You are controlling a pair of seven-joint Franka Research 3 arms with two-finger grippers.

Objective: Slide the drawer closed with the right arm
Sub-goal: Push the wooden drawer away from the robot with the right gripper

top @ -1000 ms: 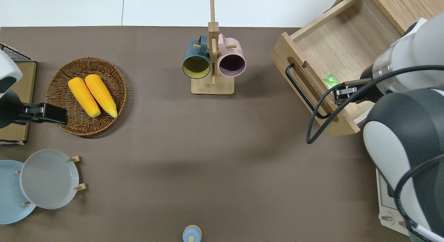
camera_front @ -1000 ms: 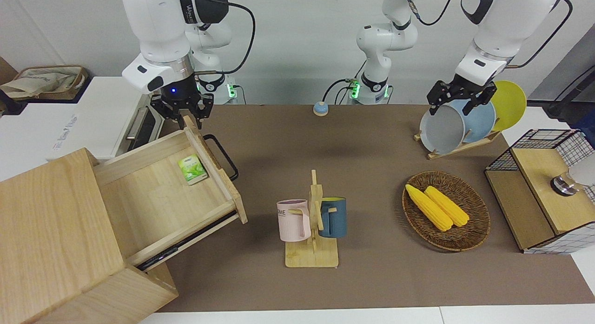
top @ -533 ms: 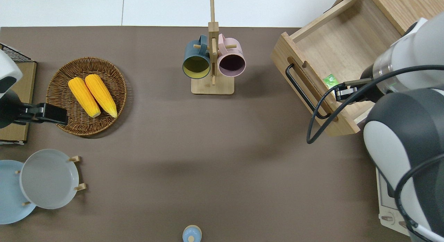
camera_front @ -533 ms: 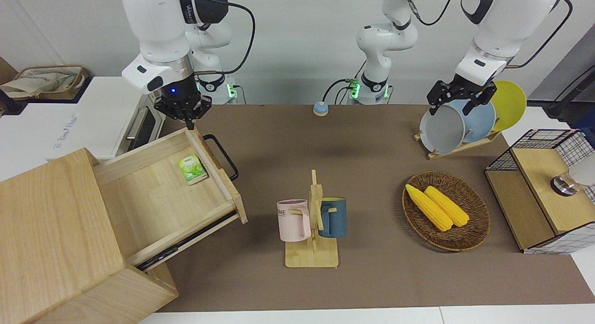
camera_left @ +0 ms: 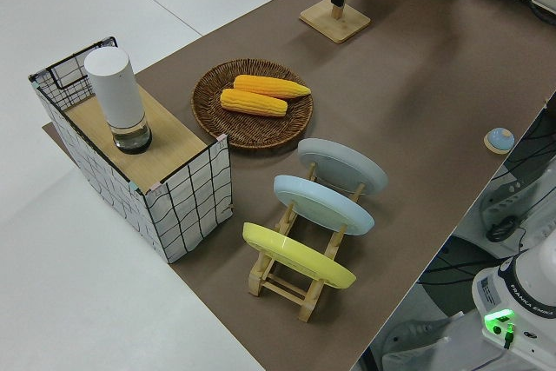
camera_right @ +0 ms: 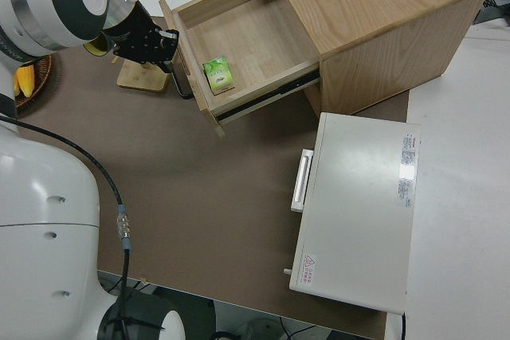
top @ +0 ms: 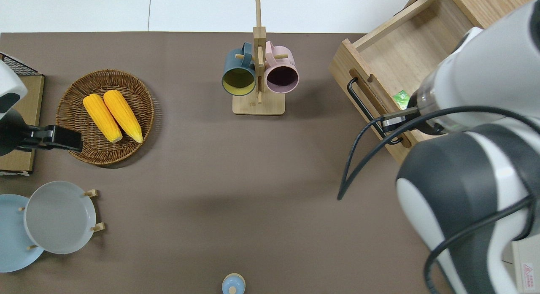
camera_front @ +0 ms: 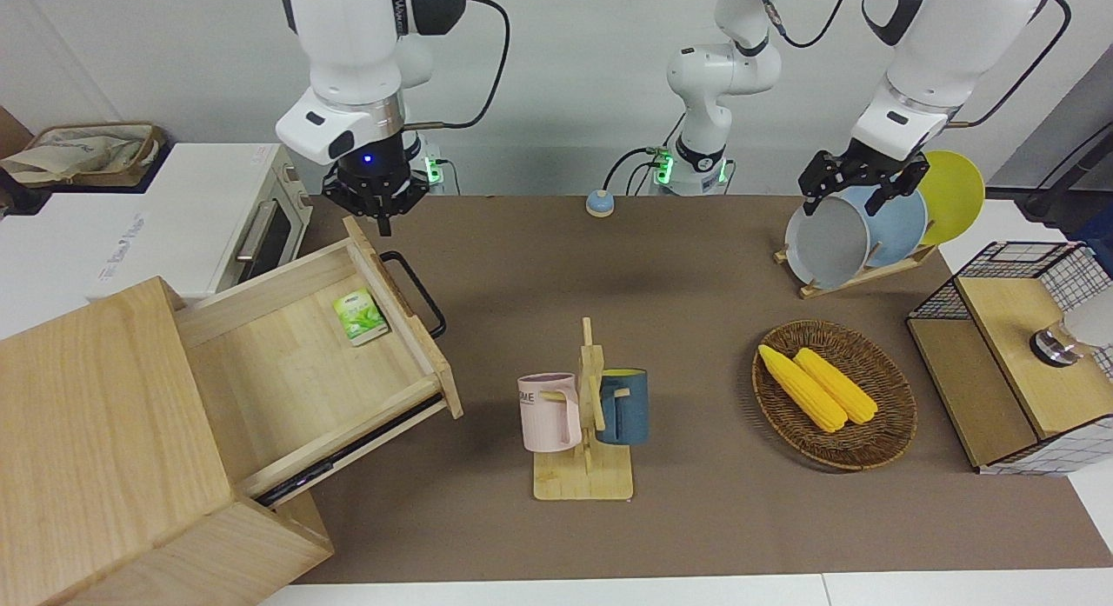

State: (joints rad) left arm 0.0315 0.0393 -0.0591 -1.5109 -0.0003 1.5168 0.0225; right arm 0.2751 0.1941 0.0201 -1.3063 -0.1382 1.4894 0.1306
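The drawer [camera_front: 287,371] of the pale wooden cabinet [camera_front: 96,415] stands pulled out, at the right arm's end of the table. It also shows in the overhead view [top: 405,57] and the right side view [camera_right: 247,37]. A green packet [camera_front: 359,316] lies in it. The black loop handle [camera_front: 423,297] is on its front. My right gripper [camera_front: 380,213] is shut and empty, up in the air. It hangs just outside the drawer front, over the handle's end nearer the robots, as the right side view [camera_right: 153,44] shows. The left arm is parked, its gripper [camera_front: 856,187] open.
A white toaster oven [camera_front: 217,215] stands beside the cabinet, nearer the robots. A mug rack [camera_front: 584,415] with two mugs is mid-table. A basket [camera_front: 887,432] of corn, a plate rack [camera_front: 861,232] and a wire-mesh box [camera_front: 1017,354] are toward the left arm's end.
My right gripper shut its fingers, then moved from over the drawer's corner out past the drawer front, toward the left arm's end. The drawer has not moved.
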